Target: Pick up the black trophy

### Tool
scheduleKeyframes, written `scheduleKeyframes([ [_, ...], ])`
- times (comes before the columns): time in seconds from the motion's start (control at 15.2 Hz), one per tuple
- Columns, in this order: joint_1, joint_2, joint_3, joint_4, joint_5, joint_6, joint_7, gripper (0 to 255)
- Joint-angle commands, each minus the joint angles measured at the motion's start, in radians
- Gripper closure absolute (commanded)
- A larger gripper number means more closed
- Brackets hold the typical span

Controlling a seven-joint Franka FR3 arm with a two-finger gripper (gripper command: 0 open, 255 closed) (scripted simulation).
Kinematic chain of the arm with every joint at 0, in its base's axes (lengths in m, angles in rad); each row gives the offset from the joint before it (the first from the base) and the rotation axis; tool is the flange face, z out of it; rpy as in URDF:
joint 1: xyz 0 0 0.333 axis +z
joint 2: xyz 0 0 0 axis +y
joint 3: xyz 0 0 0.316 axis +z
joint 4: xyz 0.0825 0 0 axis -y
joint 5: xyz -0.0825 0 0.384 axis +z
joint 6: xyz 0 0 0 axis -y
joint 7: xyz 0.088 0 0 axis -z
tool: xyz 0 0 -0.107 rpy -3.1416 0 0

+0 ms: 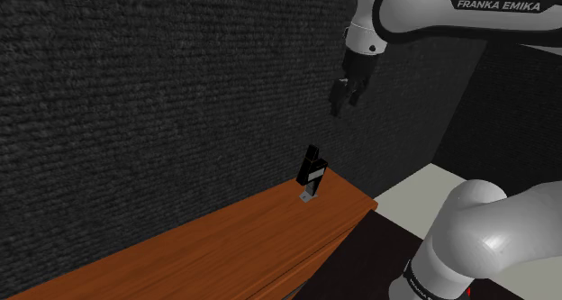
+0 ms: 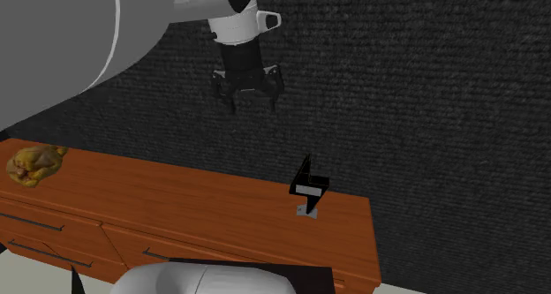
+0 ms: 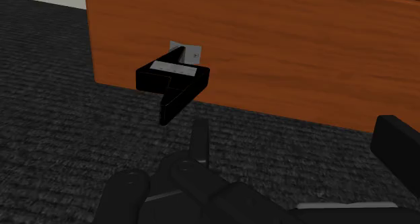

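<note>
So, left end of the top: a yellow-brown lump (image 2: 35,164) lies on the wood, well apart from everything else; I cannot tell what it is.
Drawers (image 2: 53,226): they sit in the near front of the dresser below the lump, with thin dark handles.
Dresser (image 2: 177,199): it is reddish-brown wood, long and low, with its far edge against the wall.
Arm (image 1: 486,235): white with dark joints, it rises from the shoulder view's lower right and arches over towards the wall.
Gripper (image 2: 253,105): all black, it hangs in the air well above the wood with nothing between its fingers. In the second exterior view it is up and to the left of the trophy. In the shoulder view (image 1: 342,98) it is above the trophy and slightly to the right.
Fingers (image 3: 397,148): they stand apart and touch nothing.
Black trophy (image 2: 310,191): a zigzag shape with a pale band across it, on a small grey base. It stands upright on the dresser near the right end, close to the far edge and wall. The wrist view (image 3: 173,78) has it ahead of the gripper, well clear of it.
Wall (image 2: 424,89): dark and rough-textured, it runs behind the whole dresser.
Floor (image 1: 423,186): a pale patch lies past the dresser's right end in the shoulder view.
</note>
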Motion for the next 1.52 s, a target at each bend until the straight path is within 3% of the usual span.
scheduleKeyframes([
  [0.0,0.0,0.0,0.0,0.0,0.0,0.0,0.0,0],
  [0.46,0.036,0.051,-0.179,-0.132,-0.072,0.174,-0.319,0],
  [0.92,0.081,0.21,-0.364,-0.169,-0.119,0.358,-0.646,0],
  [1.19,0.124,0.346,-0.47,-0.149,-0.111,0.462,-0.845,0],
  [1.45,0.179,0.51,-0.572,-0.102,-0.053,0.557,-1.064,0],
])
